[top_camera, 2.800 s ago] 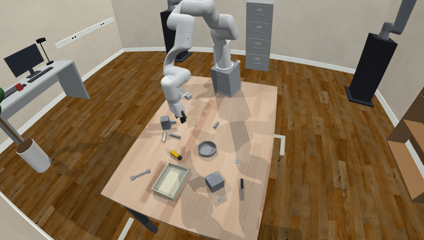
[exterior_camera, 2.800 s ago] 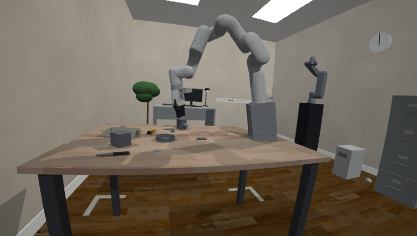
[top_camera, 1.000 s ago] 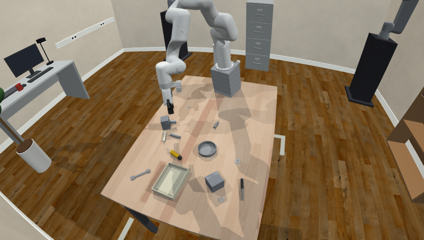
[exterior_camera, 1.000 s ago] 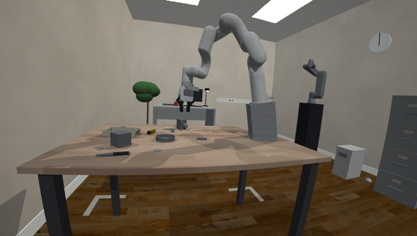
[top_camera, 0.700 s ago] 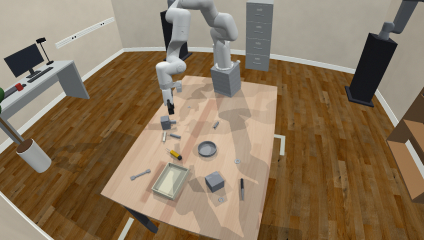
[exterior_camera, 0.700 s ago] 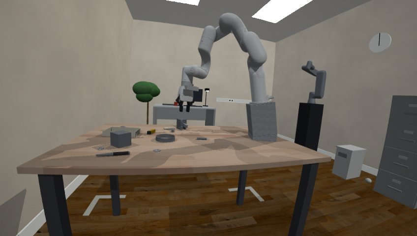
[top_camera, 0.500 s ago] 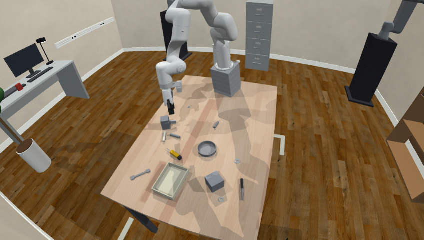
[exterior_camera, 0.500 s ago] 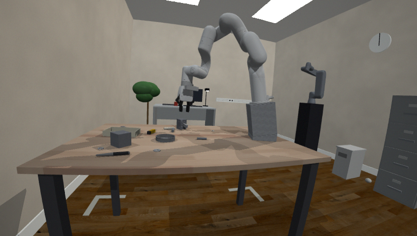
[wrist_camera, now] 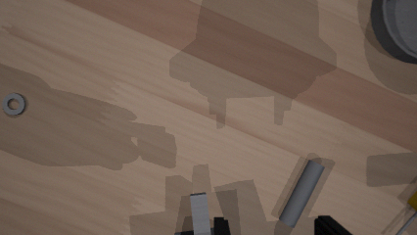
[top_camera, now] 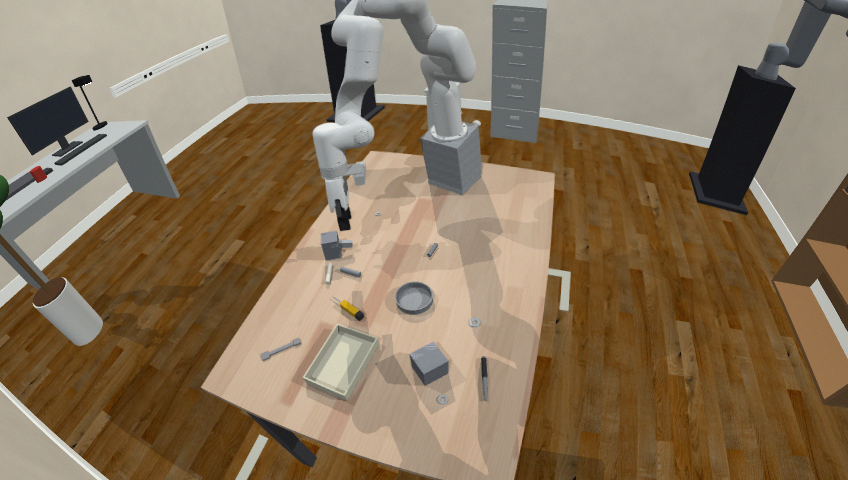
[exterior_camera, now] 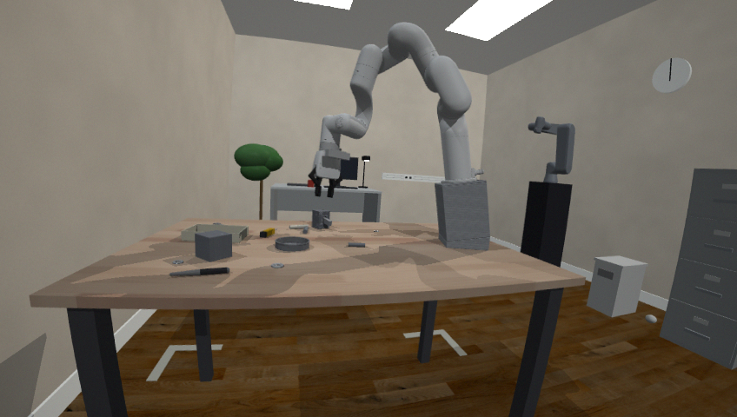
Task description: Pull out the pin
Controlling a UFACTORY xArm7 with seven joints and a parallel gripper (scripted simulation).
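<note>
A small grey block (top_camera: 330, 245) stands near the table's left edge, with a short grey pin (top_camera: 345, 243) sticking sideways out of its right face. My gripper (top_camera: 343, 223) hangs just above the pin and block, fingers pointing down, half open and empty. In the exterior view the gripper (exterior_camera: 324, 194) is a short gap above the block (exterior_camera: 320, 219). In the wrist view the pin (wrist_camera: 200, 212) shows at the bottom edge, beside the left dark fingertip of my gripper (wrist_camera: 276, 227); the block itself is out of frame.
Loose grey cylinders (top_camera: 350, 272) (top_camera: 328, 272) lie just in front of the block; one also shows in the wrist view (wrist_camera: 301, 192). A yellow tool (top_camera: 351, 309), round dish (top_camera: 414, 297), tray (top_camera: 340, 368), second block (top_camera: 428, 362) and pen (top_camera: 484, 377) lie nearer the front. The arm's pedestal (top_camera: 451, 157) stands at the back.
</note>
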